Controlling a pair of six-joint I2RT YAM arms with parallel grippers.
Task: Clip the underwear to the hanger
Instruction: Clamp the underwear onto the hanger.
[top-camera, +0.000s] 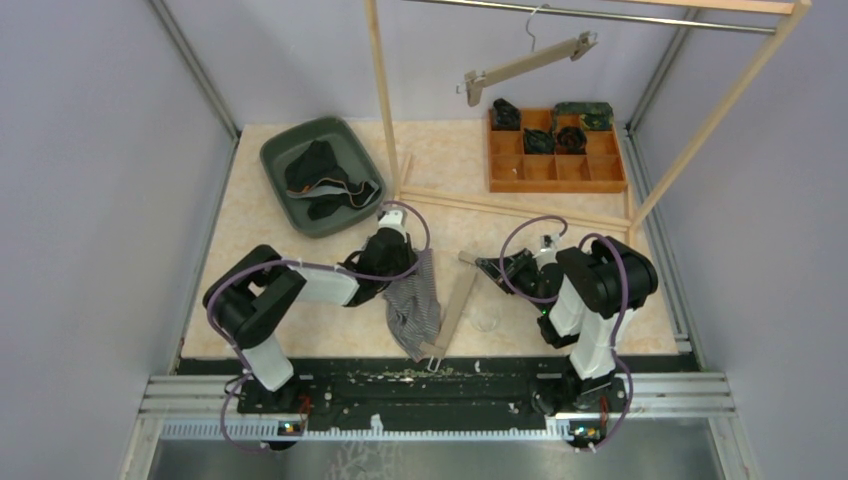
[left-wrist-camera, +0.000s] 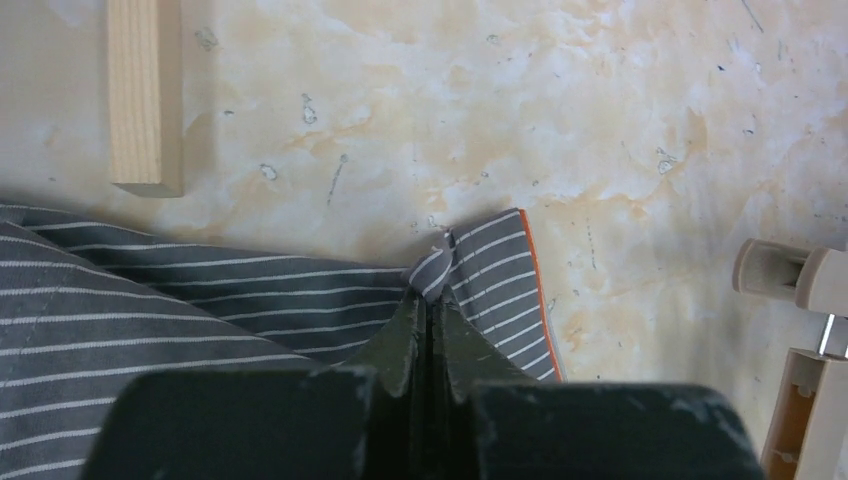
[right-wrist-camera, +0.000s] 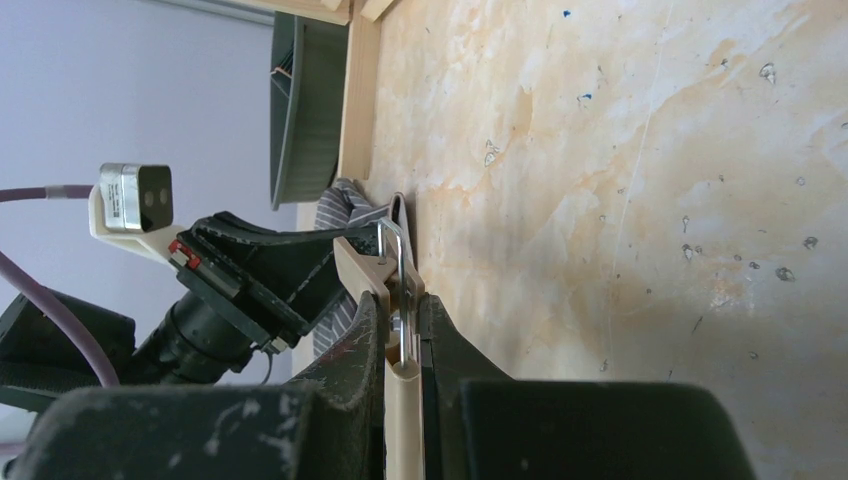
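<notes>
Fingers of the left gripper (left-wrist-camera: 432, 298) are pressed together on a corner of the striped underwear (left-wrist-camera: 200, 310), which is spread at lower centre of the overhead view. The right gripper (right-wrist-camera: 402, 300) is clamped on one end of the wooden hanger (top-camera: 455, 305) beside it. Dark clothes (top-camera: 318, 175) are heaped in the green tray (top-camera: 268, 160) at upper left; dark bundles (top-camera: 540, 140) are kept in the upper compartments of the wooden box (top-camera: 555, 172) at upper right.

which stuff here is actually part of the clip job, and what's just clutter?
In play:
striped underwear
table hanger
left gripper, pinching the underwear
right gripper, clamped on the table hanger

Lying about:
green bin
dark clothes in it
rail hanger
wooden tray
</notes>
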